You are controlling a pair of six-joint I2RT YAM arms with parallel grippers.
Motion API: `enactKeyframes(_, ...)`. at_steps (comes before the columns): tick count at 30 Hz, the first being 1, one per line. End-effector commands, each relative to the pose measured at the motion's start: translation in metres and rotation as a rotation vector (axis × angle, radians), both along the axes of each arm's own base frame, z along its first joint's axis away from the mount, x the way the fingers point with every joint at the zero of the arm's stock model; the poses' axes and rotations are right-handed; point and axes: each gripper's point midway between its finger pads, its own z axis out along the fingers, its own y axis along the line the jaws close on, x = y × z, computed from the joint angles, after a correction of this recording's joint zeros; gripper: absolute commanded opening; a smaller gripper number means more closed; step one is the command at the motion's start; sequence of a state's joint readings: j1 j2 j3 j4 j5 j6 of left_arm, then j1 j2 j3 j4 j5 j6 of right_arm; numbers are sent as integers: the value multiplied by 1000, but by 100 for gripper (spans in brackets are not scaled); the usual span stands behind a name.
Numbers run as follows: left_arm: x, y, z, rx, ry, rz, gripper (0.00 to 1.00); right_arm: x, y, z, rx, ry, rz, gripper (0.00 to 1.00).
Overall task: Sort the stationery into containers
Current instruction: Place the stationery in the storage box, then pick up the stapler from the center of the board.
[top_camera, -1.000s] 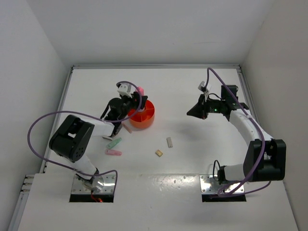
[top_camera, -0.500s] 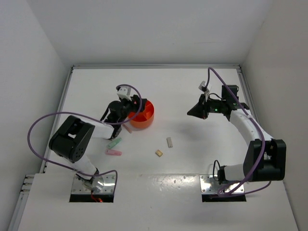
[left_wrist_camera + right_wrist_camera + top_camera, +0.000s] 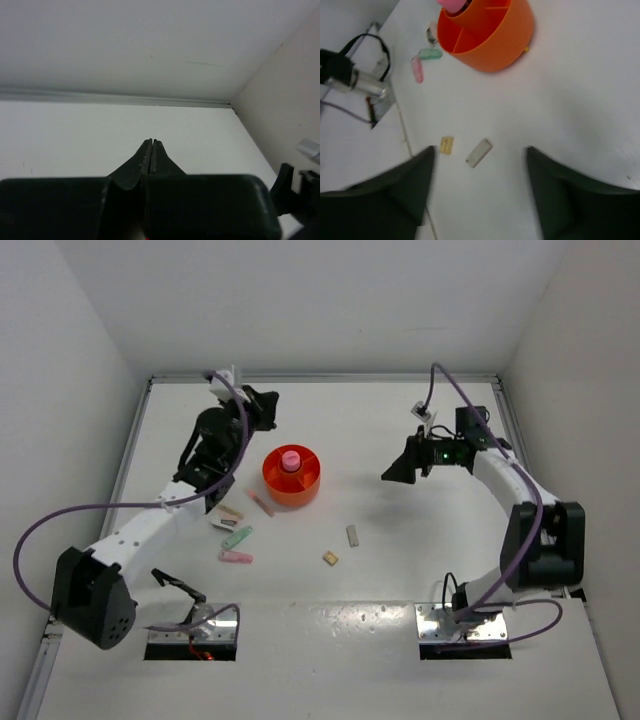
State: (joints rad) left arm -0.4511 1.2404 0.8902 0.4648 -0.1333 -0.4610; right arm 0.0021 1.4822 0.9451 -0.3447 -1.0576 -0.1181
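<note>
**Left gripper** (image 3: pixel 151 146): clenched on nothing, fingers pressed flat together. It has pulled back from the rim of the orange tub (image 3: pixel 305 490) to a spot up and to the tub's far left, near the back wall.

**Loose sticks**, on the table (image 3: pixel 400 570) at the tub's near-left:
- tan stick (image 3: pixel 231 511)
- white stick
- pink stick (image 3: pixel 262 504), just beside the tub wall
- mint stick (image 3: pixel 237 537)
- pastel pink stick (image 3: pixel 236 557)

None has moved.

**Pink-magenta capsule** (image 3: pixel 290 458): a second ago held over the tub's far-left rim, it now stands upright in the tub's central cup. One piece counts as sorted.

**Beige block** (image 3: pixel 330 558) and **pale block** (image 3: pixel 352 535): lying apart on the table at the tub's near-right, unsorted.

**Right gripper** (image 3: pixel 392 472): well to the tub's right and raised. It has gone from closed to spread wide and carries nothing. The two blocks lie below it in the wrist view, so a pick there looks likely.

**Remaining**: seven pieces outside the tub.
</note>
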Motion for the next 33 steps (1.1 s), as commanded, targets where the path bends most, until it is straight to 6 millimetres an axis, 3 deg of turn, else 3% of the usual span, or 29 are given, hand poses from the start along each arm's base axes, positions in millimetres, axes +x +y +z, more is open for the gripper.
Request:
enactKeyframes(1, -27, 35, -73, 20, 443, 142, 0, -3, 9, 1, 111, 230, 100, 41)
enactKeyframes(2, -36, 48, -80, 13, 488, 188, 0, -2, 10, -7, 83, 231, 142, 0)
enactKeyframes(3, -46, 56, -92, 13, 534, 221, 11, 10, 11, -1, 55, 223, 156, 0)
enactKeyframes(4, -60, 73, -111, 31, 606, 279, 34, 5, 8, -7, 29, 295, 153, 0)
enactKeyframes(6, -87, 98, -128, -25, 649, 385, 80, 1, 9, -17, -54, 294, 126, 0)
enactKeyframes(7, -97, 109, -137, -52, 664, 414, 85, 24, 10, -17, -108, 146, 75, 0)
enactKeyframes(8, -106, 111, -146, -108, 680, 429, 89, 24, -5, -43, -265, 124, -33, 3)
enactKeyframes(9, -120, 119, -161, -147, 695, 452, 94, 27, 2, -15, -309, -7, -109, 33)
enactKeyframes(11, -134, 126, -177, -248, 740, 512, 98, 52, -15, -2, -436, -200, -272, 77)
enactKeyframes(12, -141, 136, -189, -255, 758, 574, 100, 55, -15, 9, -437, -242, -308, 100)
enactKeyframes(13, -143, 144, -192, -282, 766, 625, 100, 58, -18, 30, -424, -307, -338, 100)
enactKeyframes(16, -154, 155, -219, -322, 848, 738, 96, 50, -3, 37, -353, -326, -270, 100)
enactKeyframes(17, -154, 157, -224, -329, 865, 762, 94, 43, 1, 26, -347, -268, -230, 97)
enactKeyframes(18, -156, 159, -237, -334, 920, 800, 92, 41, 4, 21, -348, -248, -199, 84)
enactKeyframes(19, -155, 157, -241, -347, 949, 801, 83, 39, 10, 23, -332, -252, -148, 48)
enactKeyframes(20, -152, 159, -244, -367, 966, 822, 77, 36, 11, 13, -337, -205, -131, 20)
enactKeyframes(21, -153, 157, -250, -381, 990, 834, 71, 36, 11, 13, -337, -205, -131, 0)
enactKeyframes(23, -152, 160, -262, -398, 1051, 870, 55, 36, 11, 13, -337, -205, -131, 0)
enactKeyframes(26, -149, 157, -268, -439, 1081, 882, 53, 35, 8, 16, -341, -237, -150, 0)
enactKeyframes(30, -145, 167, -271, -477, 1083, 924, 75, 34, 8, 18, -338, -248, -152, 0)
enactKeyframes(33, -138, 174, -269, -493, 1079, 940, 80, 34, 8, 18, -338, -248, -152, 0)
